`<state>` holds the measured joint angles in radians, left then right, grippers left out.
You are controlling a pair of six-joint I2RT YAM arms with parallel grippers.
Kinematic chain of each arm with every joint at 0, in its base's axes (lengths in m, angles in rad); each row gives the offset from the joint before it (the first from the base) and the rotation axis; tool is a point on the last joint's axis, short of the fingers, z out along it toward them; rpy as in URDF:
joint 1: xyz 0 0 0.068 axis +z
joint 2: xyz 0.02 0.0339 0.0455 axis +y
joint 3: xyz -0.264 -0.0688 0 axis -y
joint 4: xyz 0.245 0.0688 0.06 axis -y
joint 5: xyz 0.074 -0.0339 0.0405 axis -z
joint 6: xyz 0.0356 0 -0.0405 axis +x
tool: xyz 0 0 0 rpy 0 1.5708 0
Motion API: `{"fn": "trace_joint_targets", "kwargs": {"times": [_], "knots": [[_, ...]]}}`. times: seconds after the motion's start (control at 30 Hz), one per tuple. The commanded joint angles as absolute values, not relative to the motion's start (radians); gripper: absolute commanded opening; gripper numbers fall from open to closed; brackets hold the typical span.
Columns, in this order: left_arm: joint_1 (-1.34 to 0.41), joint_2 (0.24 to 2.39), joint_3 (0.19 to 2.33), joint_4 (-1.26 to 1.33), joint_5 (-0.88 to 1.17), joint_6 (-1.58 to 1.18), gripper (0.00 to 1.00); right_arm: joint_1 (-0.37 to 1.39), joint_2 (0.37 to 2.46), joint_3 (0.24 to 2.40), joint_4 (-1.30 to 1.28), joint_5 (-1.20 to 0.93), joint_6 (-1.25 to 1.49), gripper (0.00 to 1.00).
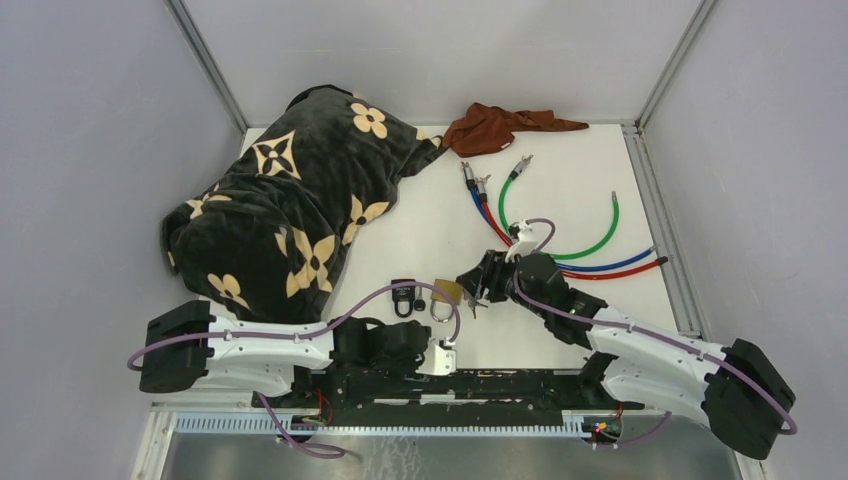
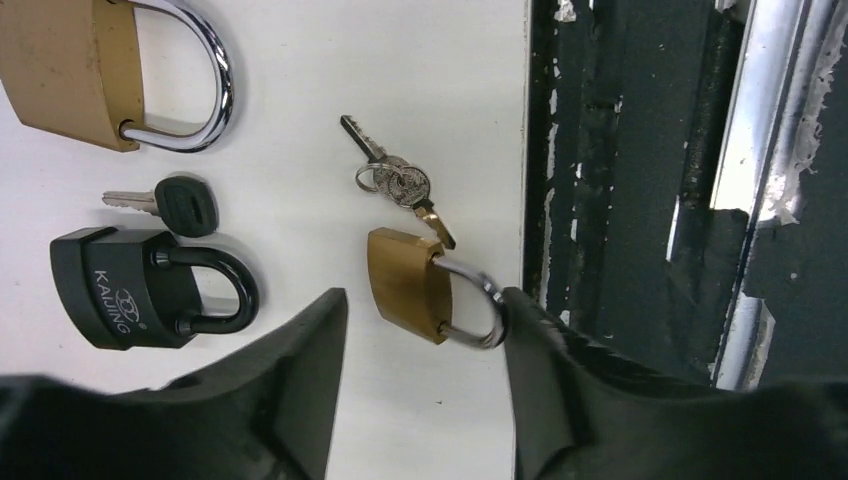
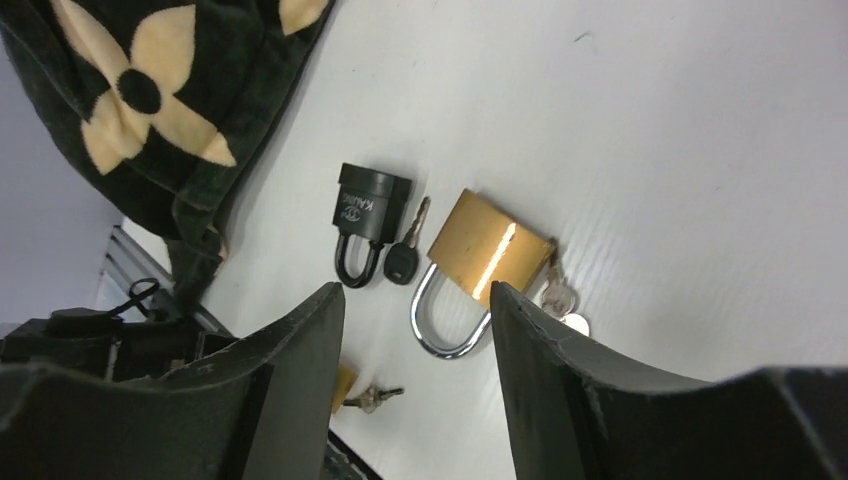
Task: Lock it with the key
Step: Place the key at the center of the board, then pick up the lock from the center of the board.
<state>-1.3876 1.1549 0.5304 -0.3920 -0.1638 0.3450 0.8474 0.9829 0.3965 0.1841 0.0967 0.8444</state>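
Left wrist view: left gripper low over the near edge of the table, jaws apart, nothing held. The small brass lock lies flat just ahead of the gap. Its shackle end touches, or all but touches, the inner tip of the finger on the right of that view. A key bunch lies just past the lock body; one key tip is at the lock's corner. Whether it sits in the keyway, cannot tell.

Same view, further from the edge: black lock, shackle seated, with a black-headed key loose beside it. The big brass lock is cut by the frame corner.

Right wrist view: right gripper above the table, jaws apart and empty. It shows the big brass lock whole, lying flat with its shackle toward the camera. It also shows silver keys against the far side of its body, which the left wrist view misses. The black lock and black-headed key lie just beside it. The small brass lock is only a sliver behind one finger here.

Top view: black and big brass locks side by side near the front edge, between the two grippers. The small lock is hidden under the left wrist. Only this view takes in the brown cloth and coloured cables further back.
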Motion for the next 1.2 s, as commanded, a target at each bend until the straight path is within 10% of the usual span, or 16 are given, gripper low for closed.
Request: {"fn": "trace_joint_targets", "kwargs": {"times": [0.0,0.17,1.17], "knots": [[-1.388,1.130,0.554,-0.371,-0.096,0.356,0.69,0.761,1.006,0.506,0.085,0.007,0.616,0.62],[-1.381,1.108,0.567,-0.386,-0.027,0.370,0.99,0.622,1.134,0.696,-0.119,-0.125,0.351,0.64],[-0.910,0.613,0.420,-0.023,-0.043,-0.063,1.00,0.449,1.972,1.399,-0.520,0.120,-0.179,0.40]]}}
